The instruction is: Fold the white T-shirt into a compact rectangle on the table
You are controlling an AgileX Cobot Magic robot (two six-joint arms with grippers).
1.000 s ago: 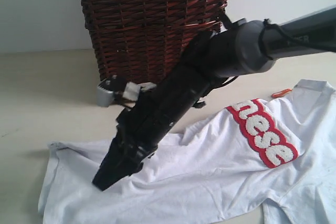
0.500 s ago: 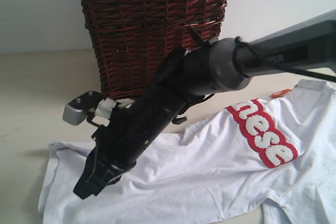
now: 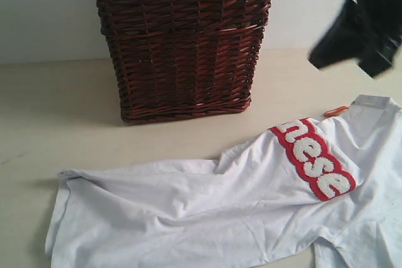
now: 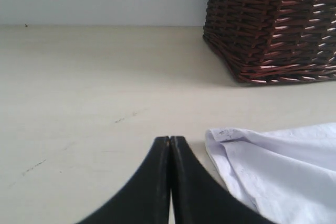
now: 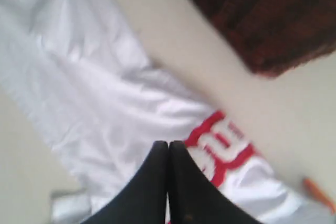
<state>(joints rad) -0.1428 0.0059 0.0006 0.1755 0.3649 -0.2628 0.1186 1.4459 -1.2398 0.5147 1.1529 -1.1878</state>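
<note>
The white T-shirt (image 3: 220, 211) lies long and rumpled on the table (image 3: 56, 105), its red-outlined lettering (image 3: 314, 158) toward the right and an orange neck tag (image 3: 336, 111) beside the collar. My right arm (image 3: 361, 26) is a dark blur high at the upper right, off the cloth. In the right wrist view the right gripper (image 5: 168, 144) is shut and empty, hovering over the T-shirt (image 5: 105, 93) near the lettering (image 5: 223, 148). My left gripper (image 4: 169, 139) is shut and empty well above bare table, just beside the T-shirt's hem corner (image 4: 273, 166).
A tall brown wicker basket (image 3: 182, 42) with a lace-trimmed liner stands at the back, just behind the shirt. It also shows in the left wrist view as the basket (image 4: 273, 24). Bare tabletop (image 4: 79, 87) stretches to the left of the shirt.
My right arm has swung from the shirt's lower left part up and away to the upper right. Its jaws have closed with nothing in them. The shirt lies as before.
</note>
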